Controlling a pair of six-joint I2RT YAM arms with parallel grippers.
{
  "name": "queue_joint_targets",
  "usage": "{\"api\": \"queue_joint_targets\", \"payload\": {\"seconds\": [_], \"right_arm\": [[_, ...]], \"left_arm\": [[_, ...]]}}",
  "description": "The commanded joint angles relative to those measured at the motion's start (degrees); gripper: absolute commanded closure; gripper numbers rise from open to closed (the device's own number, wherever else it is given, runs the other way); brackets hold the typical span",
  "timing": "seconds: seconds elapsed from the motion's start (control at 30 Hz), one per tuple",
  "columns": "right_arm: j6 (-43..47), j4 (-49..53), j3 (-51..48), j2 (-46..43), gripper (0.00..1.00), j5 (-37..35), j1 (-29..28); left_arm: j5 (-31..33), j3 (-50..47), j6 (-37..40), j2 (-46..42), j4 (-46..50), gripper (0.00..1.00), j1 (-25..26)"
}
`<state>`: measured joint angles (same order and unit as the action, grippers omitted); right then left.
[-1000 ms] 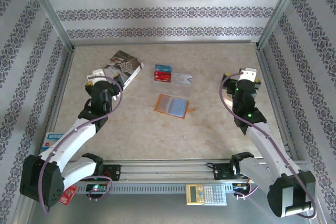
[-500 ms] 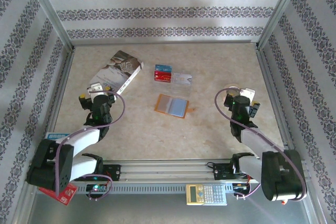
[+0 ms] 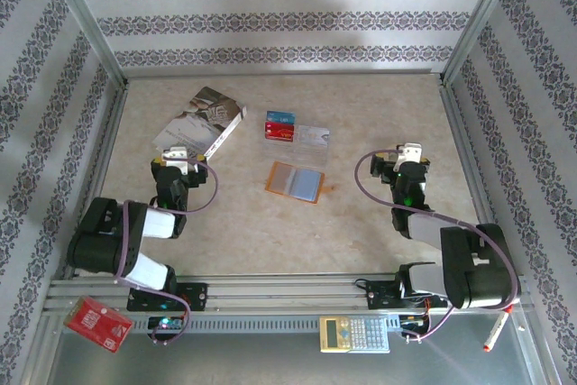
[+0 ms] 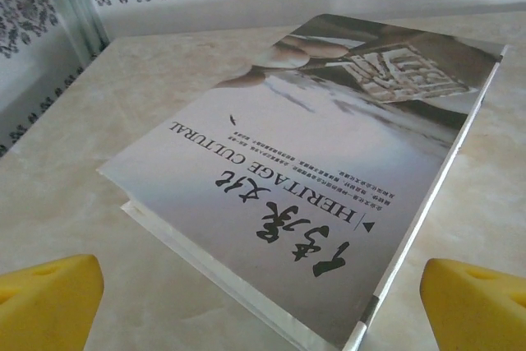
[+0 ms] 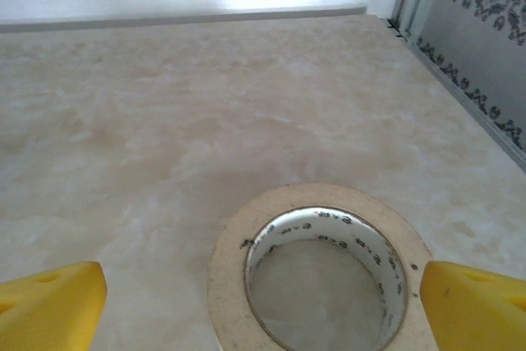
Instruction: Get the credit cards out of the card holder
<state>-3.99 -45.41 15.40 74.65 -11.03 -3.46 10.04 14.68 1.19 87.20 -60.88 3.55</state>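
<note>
Viewing from top: small orange bifold card holder lies unfolded mid-desk. Just far of it: blue plastic credit card, red card touching, pale grey-white card to their right. Left tool, right tool: jaws spread wide, well apart from the holder. Left wrist: yellow fingertips flank white glossy booklet. Right wrist: fingertips flank beige tape roll.

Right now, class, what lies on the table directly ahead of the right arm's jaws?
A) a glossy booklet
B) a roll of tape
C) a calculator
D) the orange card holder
B: the right wrist view shows a roll of tape lying flat on the table, close ahead of that camera.
</note>
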Motion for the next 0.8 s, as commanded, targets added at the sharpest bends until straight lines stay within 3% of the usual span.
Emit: {"api": "queue_joint_targets", "payload": {"seconds": [0.0, 0.1, 0.27, 0.4, 0.6, 0.77], "right_arm": [[1.9, -8.9, 0.3, 3.5, 0.02, 1.5, 0.6], [1.9, -10.8, 1.5, 7.7, 0.02, 2.0, 0.8], [1.5, -12.7, 3.8, 13.1, 0.02, 1.8, 1.1], [0.6, -9.4, 4.0, 12.5, 0.02, 1.0, 1.5], [0.7, -9.4, 4.0, 12.6, 0.02, 0.9, 1.5], [0.7, -9.4, 3.9, 12.6, 0.02, 1.0, 1.4]], "left_arm": [[-4.4, -1.0, -1.7, 3.6, -9.9, 0.01, -2.1], [-4.8, -0.9, -2.7, 5.1, -11.1, 0.0, -3.1], [-3.7, 2.0, -3.0, 4.2, -4.2, 0.0, -3.2], [-2.9, 6.3, -3.1, 3.9, 4.5, 0.0, -3.2], [-3.3, 5.7, -3.0, 4.0, 3.1, 0.0, -3.1], [-7.2, 4.5, -1.5, 4.1, 0.6, 0.0, -3.1]]}}
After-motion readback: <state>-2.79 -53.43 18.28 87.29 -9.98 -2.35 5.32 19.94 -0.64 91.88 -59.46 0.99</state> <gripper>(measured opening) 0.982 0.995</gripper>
